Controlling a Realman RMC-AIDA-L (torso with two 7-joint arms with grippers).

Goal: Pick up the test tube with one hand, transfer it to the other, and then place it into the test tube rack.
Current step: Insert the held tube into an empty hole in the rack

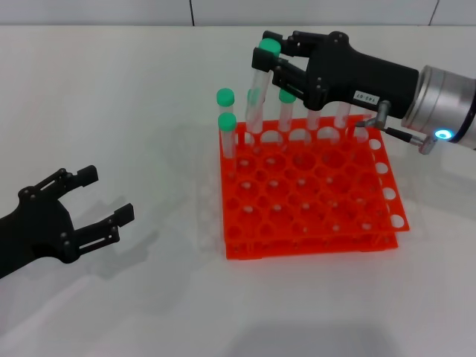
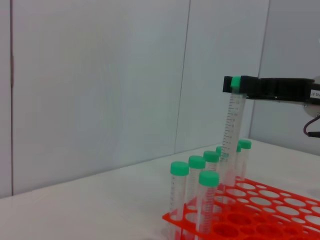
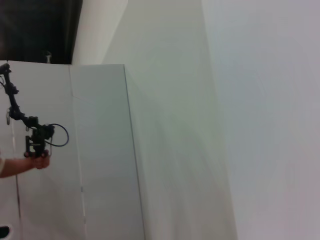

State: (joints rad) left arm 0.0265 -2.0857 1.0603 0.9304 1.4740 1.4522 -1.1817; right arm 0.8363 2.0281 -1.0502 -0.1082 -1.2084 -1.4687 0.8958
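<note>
Pinching the test tube (image 1: 256,97) by its green cap, the right gripper (image 1: 274,58) suits this light, slick plastic; left gripper (image 1: 103,201) waits, jaws spread.

Head view bright, even overhead light – white table (image 1: 111,97) near blown out, w/ soft faint shadows under the left gripper (image 1: 104,201) and beside the test tube rack (image 1: 312,201). Orange of the rack looks oversaturated; status ring (image 1: 444,134) glows blue-white. Left wrist view dimmer, greyish, slightly soft, grainy. Right wrist view flat and hazy – pale wall (image 3: 225,125) shows smeary blur, dark corner at one edge.
</note>
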